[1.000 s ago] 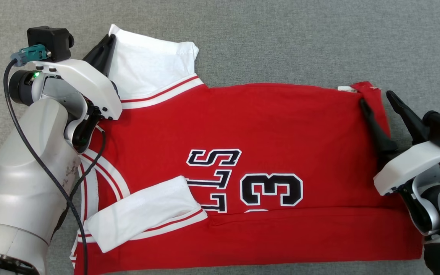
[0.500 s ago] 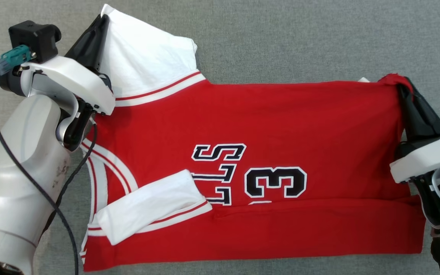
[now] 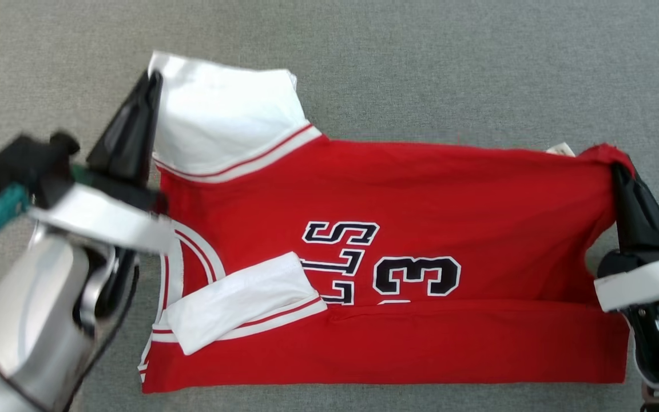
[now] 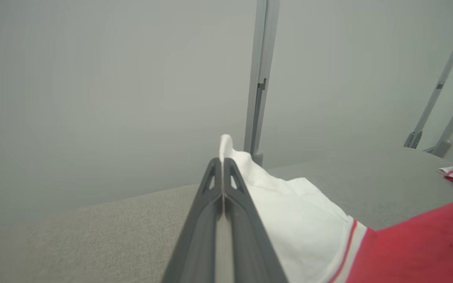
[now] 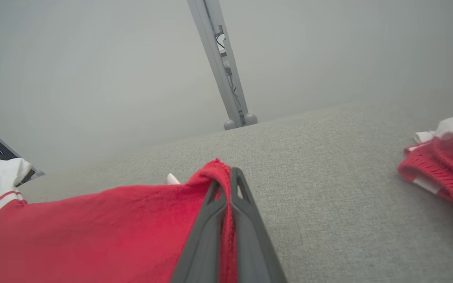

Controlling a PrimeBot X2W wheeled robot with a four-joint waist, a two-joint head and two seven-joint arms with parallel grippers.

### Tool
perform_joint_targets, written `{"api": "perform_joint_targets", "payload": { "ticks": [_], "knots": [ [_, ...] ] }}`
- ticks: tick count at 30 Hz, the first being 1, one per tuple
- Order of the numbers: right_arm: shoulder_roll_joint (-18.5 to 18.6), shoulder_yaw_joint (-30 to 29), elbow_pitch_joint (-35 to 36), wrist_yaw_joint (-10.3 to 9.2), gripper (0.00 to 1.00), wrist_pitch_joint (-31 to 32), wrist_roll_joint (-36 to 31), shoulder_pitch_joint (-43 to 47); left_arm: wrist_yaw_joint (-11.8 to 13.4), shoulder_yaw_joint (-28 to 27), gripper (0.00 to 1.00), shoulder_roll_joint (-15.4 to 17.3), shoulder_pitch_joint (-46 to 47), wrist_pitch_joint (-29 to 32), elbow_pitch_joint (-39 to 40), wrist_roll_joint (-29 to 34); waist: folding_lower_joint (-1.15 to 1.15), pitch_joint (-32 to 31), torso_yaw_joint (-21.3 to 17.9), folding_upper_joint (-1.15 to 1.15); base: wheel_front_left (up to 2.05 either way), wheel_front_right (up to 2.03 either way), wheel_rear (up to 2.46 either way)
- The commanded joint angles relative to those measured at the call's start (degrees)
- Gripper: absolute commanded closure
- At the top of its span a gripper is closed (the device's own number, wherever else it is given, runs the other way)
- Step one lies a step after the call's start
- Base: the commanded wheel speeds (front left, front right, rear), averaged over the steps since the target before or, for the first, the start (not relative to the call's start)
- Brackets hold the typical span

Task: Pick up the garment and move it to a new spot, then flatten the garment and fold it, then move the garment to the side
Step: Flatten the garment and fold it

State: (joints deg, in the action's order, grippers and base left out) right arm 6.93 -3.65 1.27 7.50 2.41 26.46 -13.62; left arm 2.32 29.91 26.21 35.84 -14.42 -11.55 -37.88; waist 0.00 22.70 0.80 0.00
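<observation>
Across the grey desk [image 3: 421,68], the red jersey [image 3: 449,212] stretches sideways, its far corners pinched tight by the left gripper [image 3: 153,80] and the right gripper [image 3: 619,170].

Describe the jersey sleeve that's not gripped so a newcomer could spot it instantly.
Start at the red jersey spread across the grey surface. Near its lower left, a white sleeve lies folded onto the red front, covering part of the black lettering. Unlike the other white sleeve, pinched by the left gripper, nothing holds it.
</observation>
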Motion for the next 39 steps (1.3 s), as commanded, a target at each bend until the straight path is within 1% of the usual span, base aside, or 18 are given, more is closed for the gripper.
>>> {"api": "perform_joint_targets", "payload": {
  "ticks": [1,3,4,5,6,7,9,10,14,18,21,28,32,33,34,35,36,39],
  "knots": [
    [-0.23,-0.51,0.68,-0.01,1.00,-0.64,1.48,1.36,1.74,-0.79,1.00,1.26,-3.06,-0.31,3.92,0.42,0.00,-0.28,0.24,0.00,0.00,0.00,0.00],
    [-0.28,-0.79,1.26,-0.01,1.00,-0.65,3.06,3.15,4.57,-1.39,1.00,3.07,-8.44,-0.28,11.28,0.67,0.00,-0.61,0.57,0.00,0.00,0.00,0.00],
    [-0.28,-0.79,1.26,-0.01,1.00,-0.65,3.06,3.15,4.57,-1.39,1.00,3.07,-8.44,-0.28,11.28,0.67,0.00,-0.61,0.57,0.00,0.00,0.00,0.00],
    [-0.29,-1.20,1.49,-0.01,1.00,-0.86,3.74,4.12,5.90,-1.61,1.00,3.60,-10.97,-0.15,14.71,0.60,0.00,-0.73,0.87,0.00,0.00,0.00,0.00],
    [-0.67,-1.56,2.12,0.00,1.00,-0.76,5.74,6.07,8.61,-2.08,1.00,4.83,-16.09,0.37,21.09,0.09,0.00,-0.87,1.30,0.00,0.00,0.00,0.00],
    [-0.81,-1.91,2.59,0.00,1.00,-0.81,6.94,6.93,9.91,-2.15,1.00,5.38,-18.47,0.89,23.79,-0.03,0.00,-0.92,1.55,0.00,0.00,0.00,0.00],
    [-0.62,-2.29,2.89,0.00,1.00,-0.28,7.66,8.08,11.03,-2.17,1.00,5.70,-20.82,1.31,26.37,-0.57,0.00,-0.97,1.83,0.00,0.00,0.00,0.00],
    [0.07,-2.83,3.82,-0.01,1.00,0.33,8.42,9.83,13.10,-2.27,1.00,6.62,-24.65,2.56,30.22,-1.20,0.00,-0.93,2.25,0.00,0.00,0.00,0.00],
    [1.15,-3.13,7.03,0.00,1.00,2.60,7.67,13.60,15.50,-2.26,1.00,7.54,-30.37,4.71,34.68,-3.46,0.00,-0.62,2.86,0.00,0.00,0.00,0.00],
    [1.53,-2.96,9.95,0.00,1.00,5.32,5.81,17.07,15.85,-2.02,1.00,7.23,-34.28,5.87,34.74,-6.57,0.00,-0.24,2.97,0.00,0.00,0.00,0.00],
    [1.11,-2.64,10.81,-0.01,1.00,6.64,4.33,19.84,15.22,-1.71,1.00,6.29,-36.04,6.20,32.74,-8.87,0.00,-0.10,3.00,0.00,0.00,0.00,0.00],
    [-0.48,-2.09,9.50,0.00,1.00,8.26,2.07,24.00,12.73,-0.83,1.00,3.67,-36.74,6.01,25.78,-12.96,0.00,0.06,2.79,0.00,0.00,0.00,0.00],
    [-0.55,-1.23,7.14,0.00,1.00,7.49,1.28,23.16,10.80,-0.68,1.00,2.66,-35.36,6.25,20.95,-14.57,0.00,-0.07,2.30,0.00,0.00,0.00,0.00],
    [-0.38,-0.82,6.39,0.00,1.00,7.33,1.13,22.64,10.31,-0.60,0.84,2.43,-34.93,6.45,19.84,-14.99,0.00,-0.14,2.20,0.00,0.00,0.00,0.00],
    [-0.33,-0.37,5.78,0.00,0.85,7.00,1.12,22.05,10.03,-0.60,0.12,2.14,-34.66,6.42,18.76,-15.34,0.00,-0.24,2.12,0.00,0.00,0.00,0.00],
    [-0.15,-0.01,5.29,0.00,0.29,6.38,0.95,21.56,9.73,-0.63,0.00,1.88,-34.51,6.13,17.59,-15.40,0.00,-0.44,1.99,0.00,0.00,0.00,0.00],
    [0.16,0.18,4.84,0.00,0.00,5.49,0.43,21.09,9.31,-0.33,0.00,1.32,-34.48,6.19,16.71,-15.82,0.00,-0.64,1.88,0.00,0.00,0.00,0.00],
    [0.31,0.24,4.27,0.00,0.00,2.31,-1.61,19.68,9.14,-1.10,0.00,0.48,-33.38,3.65,14.87,-14.86,0.00,-1.58,1.61,0.00,0.00,0.00,0.00]
  ]
}}
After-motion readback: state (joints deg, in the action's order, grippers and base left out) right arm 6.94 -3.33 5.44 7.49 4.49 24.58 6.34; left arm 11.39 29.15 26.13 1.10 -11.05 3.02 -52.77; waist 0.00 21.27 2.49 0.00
